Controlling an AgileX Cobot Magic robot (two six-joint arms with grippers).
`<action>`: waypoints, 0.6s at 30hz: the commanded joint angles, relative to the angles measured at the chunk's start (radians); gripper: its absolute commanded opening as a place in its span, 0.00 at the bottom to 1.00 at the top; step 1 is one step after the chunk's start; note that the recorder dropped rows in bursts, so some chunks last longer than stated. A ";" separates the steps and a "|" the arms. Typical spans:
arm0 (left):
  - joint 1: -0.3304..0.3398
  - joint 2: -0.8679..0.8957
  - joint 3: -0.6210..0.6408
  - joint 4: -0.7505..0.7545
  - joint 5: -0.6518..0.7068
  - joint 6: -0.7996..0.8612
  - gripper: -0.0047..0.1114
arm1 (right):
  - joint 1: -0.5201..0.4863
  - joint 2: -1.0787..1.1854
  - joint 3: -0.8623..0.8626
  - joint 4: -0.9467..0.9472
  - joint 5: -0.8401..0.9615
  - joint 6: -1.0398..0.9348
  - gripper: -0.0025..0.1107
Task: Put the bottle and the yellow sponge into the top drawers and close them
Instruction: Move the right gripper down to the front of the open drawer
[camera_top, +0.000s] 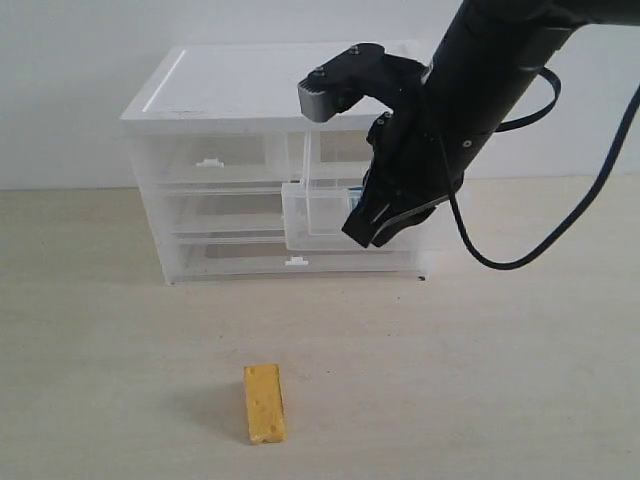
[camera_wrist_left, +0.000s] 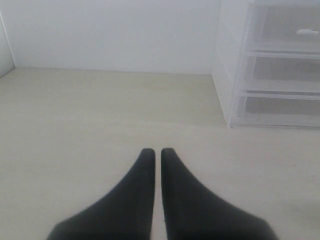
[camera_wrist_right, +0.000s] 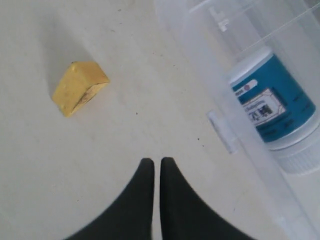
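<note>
The yellow sponge (camera_top: 264, 403) (camera_wrist_right: 80, 87) lies flat on the table, well in front of the cabinet. The bottle (camera_wrist_right: 275, 107) lies inside the right top drawer (camera_top: 312, 218), which is pulled out; only a sliver of its blue label (camera_top: 355, 190) shows in the exterior view behind the arm. The left top drawer (camera_top: 208, 160) is closed. My right gripper (camera_top: 366, 238) (camera_wrist_right: 156, 161) hangs shut and empty just in front of the open drawer's front wall. My left gripper (camera_wrist_left: 156, 151) is shut and empty above bare table, left of the cabinet, outside the exterior view.
The white-topped cabinet (camera_top: 250, 85) (camera_wrist_left: 270, 65) stands at the back against the wall, with two full-width drawers below the top ones. The open drawer's white handle tab (camera_wrist_right: 222, 131) is near my right fingertips. A black cable (camera_top: 560, 230) loops from the right arm.
</note>
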 joint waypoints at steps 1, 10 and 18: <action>0.003 -0.003 0.004 -0.007 -0.003 0.004 0.08 | -0.001 0.004 -0.004 -0.013 -0.071 -0.032 0.02; 0.003 -0.003 0.004 -0.007 -0.003 0.004 0.08 | -0.001 0.005 -0.004 -0.019 -0.090 -0.046 0.02; 0.003 -0.003 0.004 -0.007 -0.003 0.004 0.08 | -0.001 0.033 -0.004 -0.076 -0.123 -0.042 0.02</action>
